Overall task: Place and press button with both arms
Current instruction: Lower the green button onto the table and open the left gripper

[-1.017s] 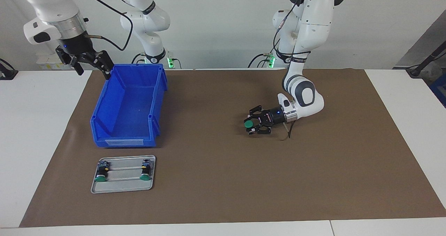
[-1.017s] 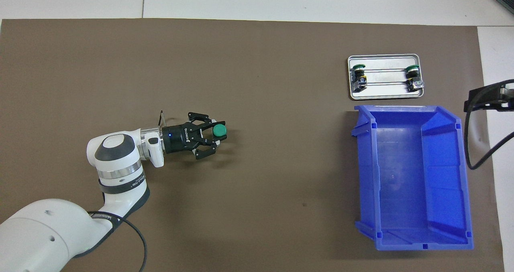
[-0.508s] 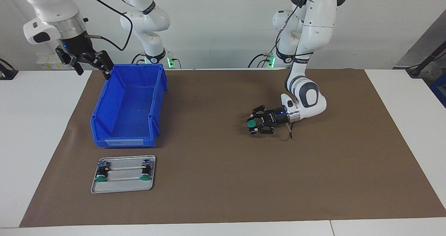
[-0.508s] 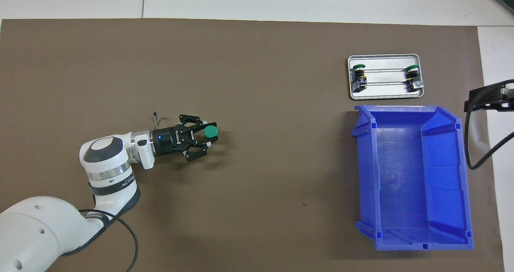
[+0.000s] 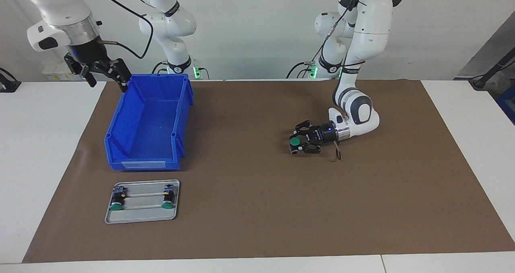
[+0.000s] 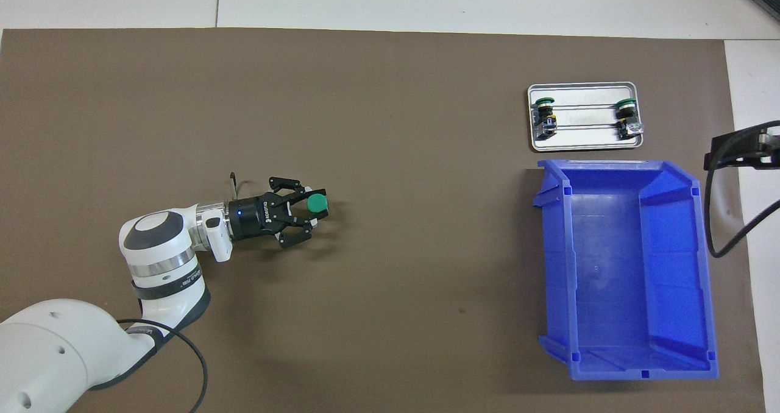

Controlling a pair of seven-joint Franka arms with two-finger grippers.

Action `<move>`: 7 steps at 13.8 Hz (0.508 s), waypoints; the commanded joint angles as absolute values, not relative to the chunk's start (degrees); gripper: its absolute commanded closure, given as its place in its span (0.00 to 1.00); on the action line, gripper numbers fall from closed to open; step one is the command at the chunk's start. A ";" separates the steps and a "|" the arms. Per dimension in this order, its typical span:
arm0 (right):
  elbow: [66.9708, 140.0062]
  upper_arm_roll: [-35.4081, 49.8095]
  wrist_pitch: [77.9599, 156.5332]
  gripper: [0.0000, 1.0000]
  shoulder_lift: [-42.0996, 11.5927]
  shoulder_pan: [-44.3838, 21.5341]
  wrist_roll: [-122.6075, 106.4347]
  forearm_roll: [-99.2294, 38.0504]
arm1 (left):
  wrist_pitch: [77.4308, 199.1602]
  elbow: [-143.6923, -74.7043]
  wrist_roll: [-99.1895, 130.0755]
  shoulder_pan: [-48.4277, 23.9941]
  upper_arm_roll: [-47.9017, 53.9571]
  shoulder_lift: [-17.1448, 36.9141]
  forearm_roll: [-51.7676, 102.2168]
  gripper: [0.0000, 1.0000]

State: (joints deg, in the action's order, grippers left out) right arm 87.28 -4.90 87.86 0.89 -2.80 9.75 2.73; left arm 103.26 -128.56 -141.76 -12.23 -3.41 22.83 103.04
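Brown-matted desk (image 5: 249, 224), two arms.
Left tool (image 5: 298, 143) low over mat, clamped on green button (image 5: 296, 141); right tool (image 5: 105, 73) beside blue bin (image 5: 149, 124), fingers spread, empty.

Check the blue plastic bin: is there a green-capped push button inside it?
No, the blue plastic bin shows only its bare floor; two green-capped buttons lie on the metal tray and one is in the left gripper.

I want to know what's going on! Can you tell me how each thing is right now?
button: gripped, cap up
left gripper: fingers shut on button, low over mat
right gripper: raised beside bin, waiting
blue bin: empty
tray: holds two buttons lying down
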 commanded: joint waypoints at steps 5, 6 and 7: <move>88.86 -4.57 88.51 0.00 2.11 -2.02 8.17 2.46 | 104.94 -130.25 -143.88 -12.57 -3.43 22.85 103.71 0.76; 88.86 -4.57 88.51 0.00 2.11 -2.02 8.17 2.46 | 105.12 -130.25 -143.88 -12.57 -3.51 22.85 103.71 0.69; 88.86 -4.57 88.51 0.00 2.11 -2.02 8.17 2.46 | 105.38 -130.25 -143.79 -12.57 -3.52 22.85 103.71 0.63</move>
State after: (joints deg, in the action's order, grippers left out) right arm 87.31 -4.90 87.86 0.89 -2.80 9.75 2.73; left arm 103.39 -128.59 -141.89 -12.23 -3.40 22.82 103.04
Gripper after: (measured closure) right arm 0.000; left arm 0.577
